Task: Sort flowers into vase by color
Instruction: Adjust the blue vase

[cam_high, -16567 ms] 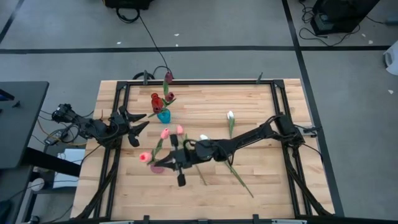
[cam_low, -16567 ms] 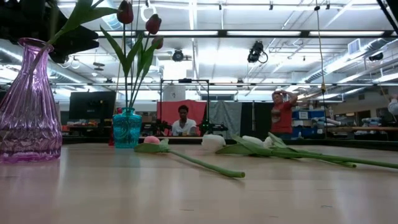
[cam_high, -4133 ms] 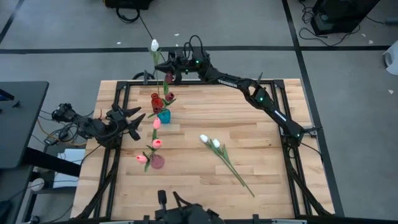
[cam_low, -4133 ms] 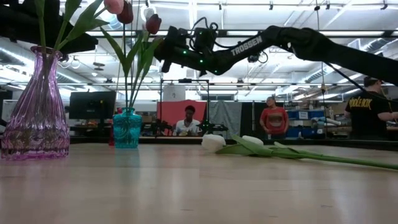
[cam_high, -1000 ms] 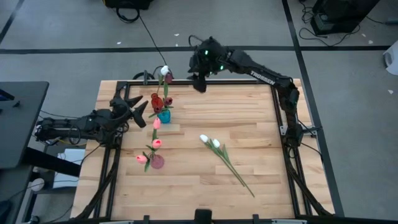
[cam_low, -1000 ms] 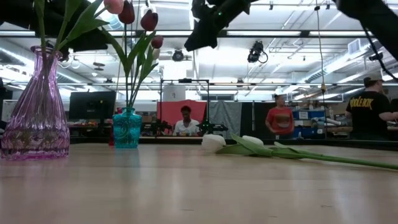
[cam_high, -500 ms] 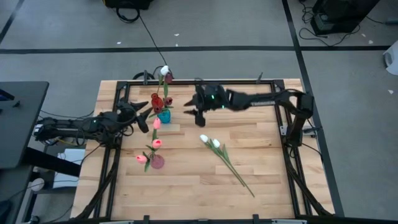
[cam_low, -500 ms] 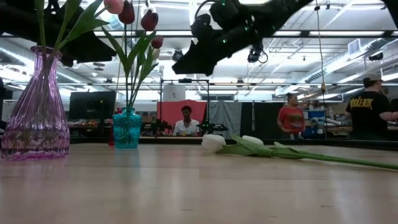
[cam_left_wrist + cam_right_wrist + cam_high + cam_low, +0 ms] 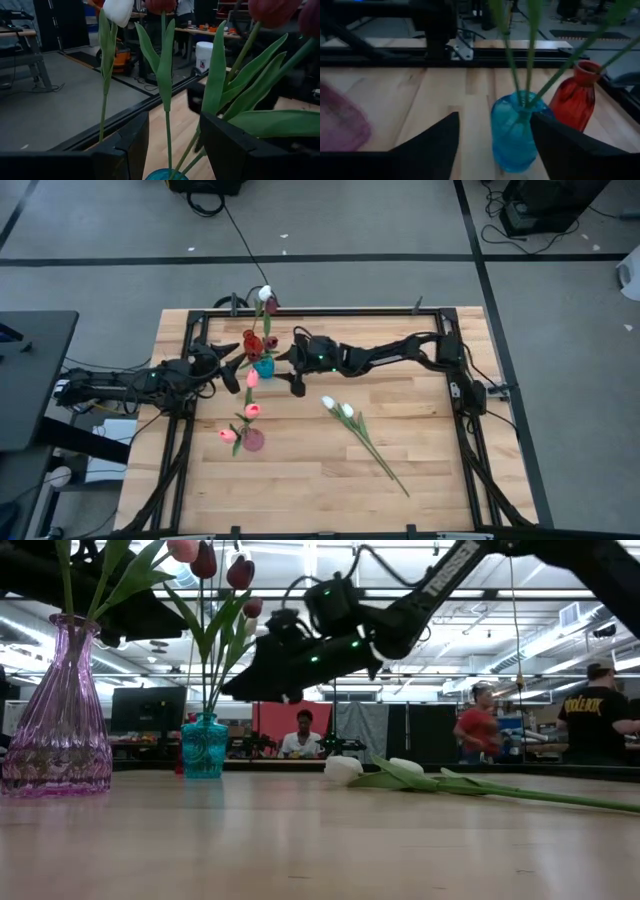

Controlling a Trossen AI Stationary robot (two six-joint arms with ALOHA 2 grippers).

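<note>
**Two claws meet at the blue vase**

The table (image 9: 420,440) holds three vases, so each color can get its own home. The blue vase (image 9: 263,366) holds dark red flowers (image 9: 250,338), and a white flower (image 9: 264,293) stands up beside them. The pink vase (image 9: 253,440) holds pink flowers (image 9: 253,410). A red vase (image 9: 577,102) stands just beside the blue one. Two more white flowers (image 9: 336,407) lie flat on the table, waiting. The right arm stretches long across the table, and its right claw (image 9: 291,370) is spread wide and empty, near the blue vase. The left claw (image 9: 233,366) is spread wide too, holding nothing, with the stems showing between its fingers (image 9: 127,145)
</note>
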